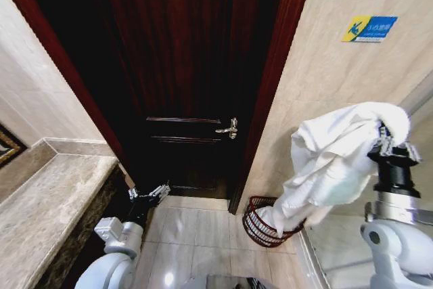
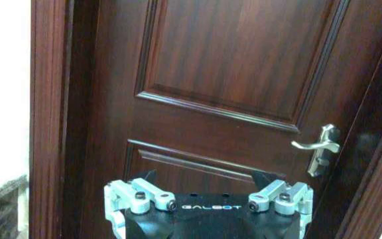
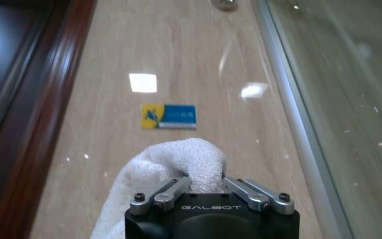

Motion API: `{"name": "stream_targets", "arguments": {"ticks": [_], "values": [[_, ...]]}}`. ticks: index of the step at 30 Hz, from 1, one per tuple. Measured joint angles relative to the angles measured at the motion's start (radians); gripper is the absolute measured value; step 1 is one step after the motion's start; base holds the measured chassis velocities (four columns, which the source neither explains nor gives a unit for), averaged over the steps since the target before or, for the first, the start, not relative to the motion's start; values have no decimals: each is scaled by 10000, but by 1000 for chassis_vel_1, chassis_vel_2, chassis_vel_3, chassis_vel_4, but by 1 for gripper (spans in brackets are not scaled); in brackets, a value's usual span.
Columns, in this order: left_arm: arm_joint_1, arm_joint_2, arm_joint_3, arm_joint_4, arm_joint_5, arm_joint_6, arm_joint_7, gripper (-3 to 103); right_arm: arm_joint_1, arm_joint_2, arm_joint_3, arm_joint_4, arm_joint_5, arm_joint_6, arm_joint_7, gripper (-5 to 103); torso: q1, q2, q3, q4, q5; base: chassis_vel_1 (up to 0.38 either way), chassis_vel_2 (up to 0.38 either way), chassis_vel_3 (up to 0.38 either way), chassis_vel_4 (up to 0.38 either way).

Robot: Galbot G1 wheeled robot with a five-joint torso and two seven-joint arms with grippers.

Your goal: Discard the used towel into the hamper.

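Note:
The used towel is white and hangs from my raised right gripper, which is shut on its top fold. In the right wrist view the jaws of the right gripper pinch the towel in front of the tiled wall. The towel's lower end dangles to the rim of the hamper, a dark reddish-brown wire basket on the floor by the door frame; I cannot tell whether it touches. My left gripper is held low in front of the door, open and holding nothing. The left gripper faces the door panel.
A dark wooden door with a metal handle stands shut ahead. A marble counter runs along the left. Beige tiled wall with a blue-yellow sign and a glass partition stand to the right. Tiled floor lies between.

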Motion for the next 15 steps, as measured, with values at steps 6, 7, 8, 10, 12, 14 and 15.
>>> {"name": "stream_targets", "arguments": {"ticks": [6,7,8,10,12,14,15], "values": [[0,0,0,0,0,0,0,97,191,-148,-176,-729,72,107,-179,7,0,-1,0,0,0,0,0,0,0],[0,0,0,0,0,0,0,97,234,-179,-212,-914,118,136,-257,7,-1,-1,0,0,0,0,0,0,0],[0,0,0,0,0,0,0,97,262,-193,-251,-1072,145,168,-332,7,-1,-1,0,0,-1,0,0,0,0],[0,0,0,0,0,0,0,97,276,-195,-285,-1180,150,207,-379,7,-1,-1,0,0,0,0,0,0,0],[0,0,0,0,0,0,0,97,287,-151,-399,-1525,142,389,-576,7,-1,-1,-1,0,-2,0,0,0,0],[0,0,0,0,0,0,0,97,282,-113,-446,-1702,135,487,-686,7,-1,-1,-1,0,-1,0,0,0,0],[0,0,0,0,0,0,0,97,273,-79,-488,-1885,134,590,-816,7,-1,-1,-1,0,0,0,0,0,0]]}}
